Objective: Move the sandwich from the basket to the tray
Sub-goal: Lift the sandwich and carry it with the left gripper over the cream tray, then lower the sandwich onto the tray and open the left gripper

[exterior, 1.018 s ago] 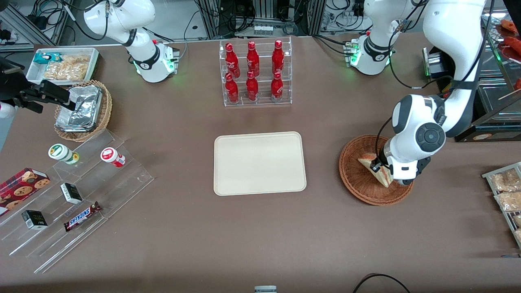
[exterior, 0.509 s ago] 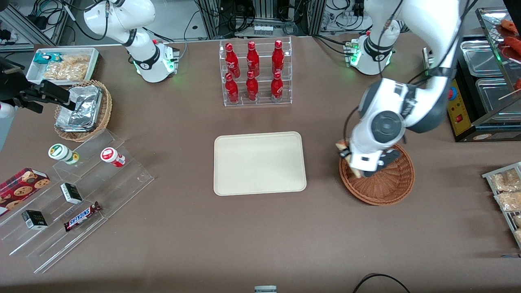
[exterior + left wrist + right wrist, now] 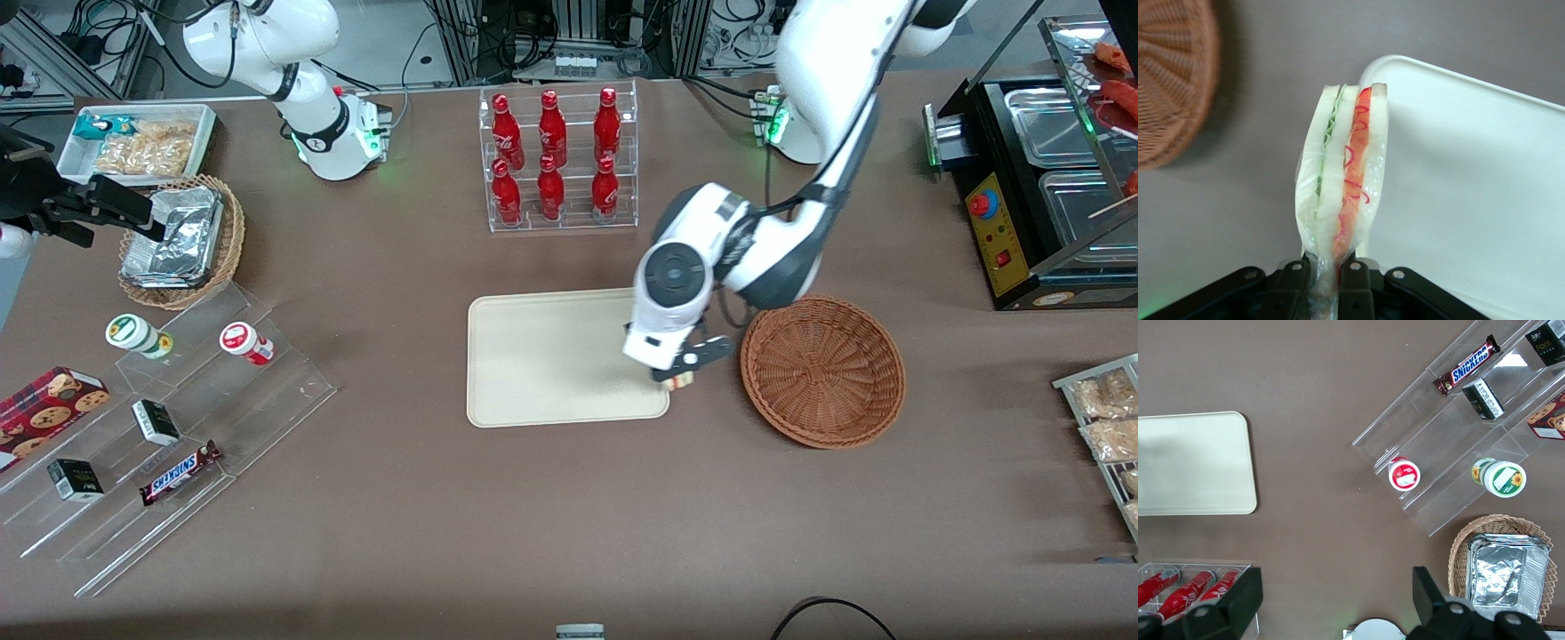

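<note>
The working arm is reaching in from the upper right of the front view, its wrist bending down over the tray [image 3: 551,356] edge nearest the basket [image 3: 822,371]. The hand [image 3: 681,378] is hanging just right of the frame's centre, its fingers [image 3: 1353,283] closing tight on the wrapped sandwich [image 3: 1341,180], pinching its narrow end and holding it above the counter [image 3: 569,516] at the tray's corner.

Even, bright overhead light; soft shadows on the desk [image 3: 569,516]. Basket [image 3: 1168,80] blurs in wrist view; gripper [image 3: 1328,277] dark; tray [image 3: 1485,193] washes out pale.
</note>
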`<action>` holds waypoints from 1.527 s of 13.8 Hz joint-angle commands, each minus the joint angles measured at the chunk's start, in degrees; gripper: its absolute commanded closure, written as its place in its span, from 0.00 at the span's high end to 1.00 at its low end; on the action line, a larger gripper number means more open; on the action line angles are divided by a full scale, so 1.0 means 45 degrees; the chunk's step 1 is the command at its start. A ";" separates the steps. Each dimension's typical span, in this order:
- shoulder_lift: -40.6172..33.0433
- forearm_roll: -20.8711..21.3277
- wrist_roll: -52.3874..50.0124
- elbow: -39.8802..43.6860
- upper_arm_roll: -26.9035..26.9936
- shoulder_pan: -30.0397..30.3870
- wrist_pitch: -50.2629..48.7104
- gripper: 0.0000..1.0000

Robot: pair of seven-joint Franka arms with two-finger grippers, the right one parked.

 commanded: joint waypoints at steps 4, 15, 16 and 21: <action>0.1806 -0.0114 -0.0350 0.1965 0.0060 -0.1555 0.1257 0.11; 0.2707 0.0062 -0.0194 0.1887 0.0080 -0.2340 0.2768 0.26; 0.2726 0.0043 -0.0252 0.1887 0.0080 -0.2340 0.2787 0.54; 0.1891 0.0140 -0.0310 0.1868 0.0196 -0.2789 0.2751 1.00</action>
